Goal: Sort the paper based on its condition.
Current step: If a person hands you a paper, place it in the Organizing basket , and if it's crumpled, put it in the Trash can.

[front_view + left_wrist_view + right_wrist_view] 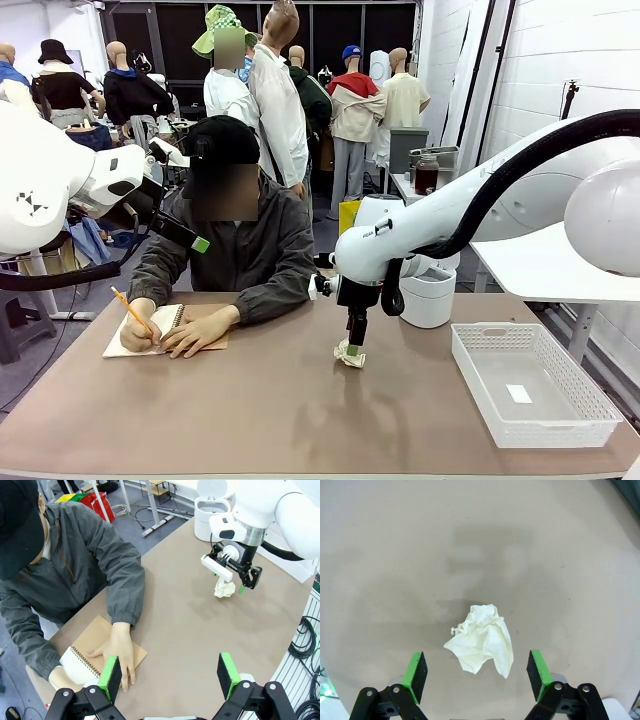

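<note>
At the middle of the matte tan table (pixel 280 420), a sheet of thin white paper (pixel 482 639) is lying crushed into a lumpy, sharply creased wad with ragged, pointed corners. It is being straddled by the right gripper (pixel 351 347), which is being held pointing straight down at the tabletop. Its jaws are being kept spread wide, and the flat green pads (pixel 417 672) are being held on either side of the wad, with bare table showing between each pad and the paper, so nothing is being pinched.

Off to the robot's left, the left gripper (pixel 169 674) is being held high above the table. Its black fingers are likewise being kept wide apart around empty air.

Across the table, a spiral-bound notebook (pixel 165 322) with a brown cardboard cover (pixel 100 632) and a wire coil along one edge is being written in by a person in a grey jacket. A yellow pencil (pixel 130 309) is being gripped in one hand (pixel 137 336), while the page is being pressed flat by the other hand (pixel 196 333).

Toward the robot's right, a shallow white plastic basket (pixel 540 436) with perforated walls is being left well apart from the wad, a small white rectangular sticker (pixel 519 393) lying on its floor. Just inside the table's far edge, a rounded white bin (pixel 428 296) is standing.
</note>
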{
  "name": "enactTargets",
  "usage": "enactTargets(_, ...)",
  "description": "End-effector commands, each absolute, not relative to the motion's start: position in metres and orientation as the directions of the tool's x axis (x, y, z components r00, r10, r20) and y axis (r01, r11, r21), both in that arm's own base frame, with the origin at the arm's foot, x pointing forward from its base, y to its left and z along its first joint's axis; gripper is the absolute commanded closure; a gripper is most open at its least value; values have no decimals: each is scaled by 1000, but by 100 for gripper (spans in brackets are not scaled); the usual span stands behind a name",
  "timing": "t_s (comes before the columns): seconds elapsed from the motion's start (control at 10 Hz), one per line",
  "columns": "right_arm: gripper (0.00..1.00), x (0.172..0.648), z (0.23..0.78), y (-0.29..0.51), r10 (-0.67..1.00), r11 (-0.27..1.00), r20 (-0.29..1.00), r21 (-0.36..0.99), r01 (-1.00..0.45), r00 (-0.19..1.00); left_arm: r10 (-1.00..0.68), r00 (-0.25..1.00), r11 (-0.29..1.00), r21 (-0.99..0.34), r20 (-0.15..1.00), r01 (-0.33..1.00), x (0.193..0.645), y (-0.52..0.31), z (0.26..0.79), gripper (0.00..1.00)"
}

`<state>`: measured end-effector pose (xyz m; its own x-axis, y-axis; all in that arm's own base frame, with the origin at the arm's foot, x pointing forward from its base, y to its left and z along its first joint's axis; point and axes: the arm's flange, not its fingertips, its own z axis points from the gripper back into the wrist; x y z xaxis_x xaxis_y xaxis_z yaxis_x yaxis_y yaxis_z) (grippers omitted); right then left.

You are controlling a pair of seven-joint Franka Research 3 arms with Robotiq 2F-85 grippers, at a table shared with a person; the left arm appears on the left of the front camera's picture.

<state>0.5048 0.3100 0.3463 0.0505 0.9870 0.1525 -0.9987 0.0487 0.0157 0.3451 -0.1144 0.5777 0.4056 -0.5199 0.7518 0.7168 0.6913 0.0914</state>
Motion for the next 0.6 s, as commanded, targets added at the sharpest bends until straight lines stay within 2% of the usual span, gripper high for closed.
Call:
enactTargets(0.0,0,515,340,314,990,-17,142,39,-999,-11,-519,411,690,84,749,719,345,-113,579,0)
enactTargets(0.5,0,518,325,319,995,-37,96,49,-998,-32,-519,411,690,84,749,719,345,-113,579,0)
